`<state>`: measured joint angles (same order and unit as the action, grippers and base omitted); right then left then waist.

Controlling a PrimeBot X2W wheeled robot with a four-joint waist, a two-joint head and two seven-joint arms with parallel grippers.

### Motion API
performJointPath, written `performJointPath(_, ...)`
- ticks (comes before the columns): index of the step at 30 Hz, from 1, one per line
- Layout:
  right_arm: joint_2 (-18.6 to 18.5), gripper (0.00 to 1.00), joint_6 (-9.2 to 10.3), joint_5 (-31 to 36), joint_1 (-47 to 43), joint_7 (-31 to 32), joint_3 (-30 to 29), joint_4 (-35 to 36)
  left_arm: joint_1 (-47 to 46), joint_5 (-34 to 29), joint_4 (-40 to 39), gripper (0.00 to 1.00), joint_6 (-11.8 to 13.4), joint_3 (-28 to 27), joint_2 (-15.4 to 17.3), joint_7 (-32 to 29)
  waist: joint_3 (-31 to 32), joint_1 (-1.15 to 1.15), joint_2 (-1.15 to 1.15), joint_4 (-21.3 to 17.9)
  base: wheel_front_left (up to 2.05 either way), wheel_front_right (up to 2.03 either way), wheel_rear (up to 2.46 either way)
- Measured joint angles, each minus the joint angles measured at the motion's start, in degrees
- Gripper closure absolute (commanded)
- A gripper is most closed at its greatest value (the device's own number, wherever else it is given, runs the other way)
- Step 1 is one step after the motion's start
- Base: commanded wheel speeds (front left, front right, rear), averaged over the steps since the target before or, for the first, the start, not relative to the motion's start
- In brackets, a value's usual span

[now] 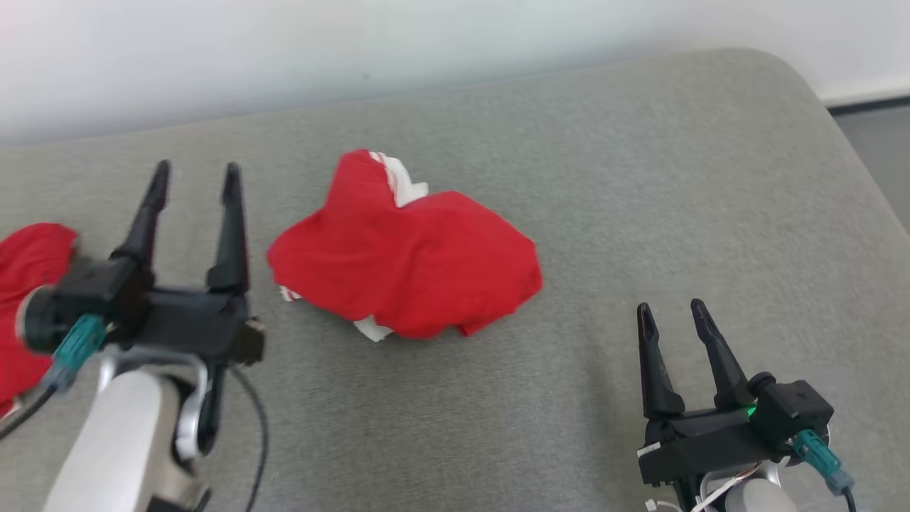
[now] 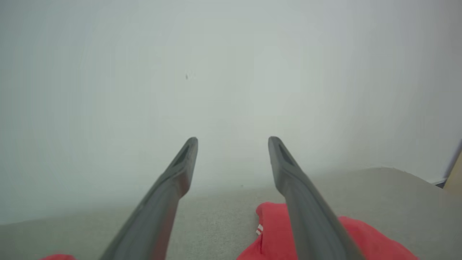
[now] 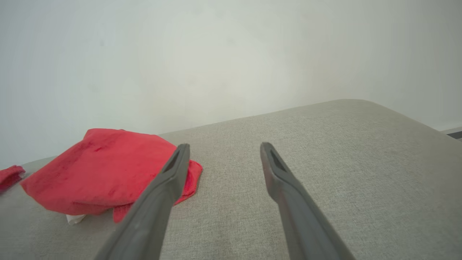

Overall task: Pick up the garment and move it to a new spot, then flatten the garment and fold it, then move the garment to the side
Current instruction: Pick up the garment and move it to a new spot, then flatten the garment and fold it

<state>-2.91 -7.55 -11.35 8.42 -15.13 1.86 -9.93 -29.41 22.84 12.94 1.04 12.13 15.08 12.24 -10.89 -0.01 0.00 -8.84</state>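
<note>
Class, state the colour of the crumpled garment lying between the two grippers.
The garment is red with bits of white at its edges; clearest in the head view.

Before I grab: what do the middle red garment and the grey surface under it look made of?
The red garment: soft matte knit, probably cotton jersey; it slumps in loose folds. The grey surface: matte woven upholstery fabric, by its fine visible weave; the rounded corner suggests padding.
</note>
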Motion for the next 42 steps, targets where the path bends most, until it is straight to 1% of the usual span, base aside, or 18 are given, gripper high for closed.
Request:
performJointPath(2,0.01,0.00,0.00,0.40,-0.49,0.00,0.02,0.01,2.03,-1.80,-2.50,0.00,0.90,-0.36,1.93,0.32,0.78,0.00,0.00,1.19,0.00,0.00,0.00)
performJointPath(8,0.02,0.00,0.00,0.93,-1.58,0.00,-0.24,-0.12,10.54,-2.76,-7.90,0.00,3.99,-2.86,5.14,0.82,3.23,0.00,0.00,4.36,0.00,0.00,0.00)
performJointPath(10,0.01,0.00,0.00,1.13,-1.94,0.00,-0.56,-0.24,13.37,-3.13,-9.48,0.00,5.15,-3.59,5.60,1.15,4.15,0.00,0.00,5.24,0.00,0.00,0.00)
performJointPath(15,0.01,0.00,0.00,1.57,-3.05,0.00,-1.31,-0.30,20.59,-3.74,-11.12,0.00,7.05,-4.69,5.91,1.87,6.36,0.00,-0.01,7.12,0.00,0.00,0.00)
performJointPath(19,0.01,0.00,0.00,1.88,-3.87,0.00,-1.59,-0.43,25.05,-4.19,-11.44,0.00,8.10,-4.98,5.34,2.30,7.91,0.00,-0.01,8.21,0.00,0.00,0.00)
performJointPath(27,0.00,0.00,0.00,2.34,-5.16,0.00,-1.71,-1.34,29.92,-3.76,-10.51,0.00,8.48,-5.14,2.04,2.78,10.32,0.00,0.00,9.16,0.00,0.00,0.00)
performJointPath(34,0.02,0.00,0.00,3.07,-5.23,0.00,-1.71,-2.55,31.53,-7.60,-6.69,0.00,8.61,-3.30,2.55,2.80,11.20,0.00,0.00,8.89,0.00,0.00,0.00)
performJointPath(42,0.01,0.00,0.00,3.90,-5.24,0.00,-2.22,-3.56,31.45,-7.47,-6.61,0.00,7.94,-4.25,1.09,2.80,11.82,0.01,0.00,9.01,0.00,0.00,0.00)
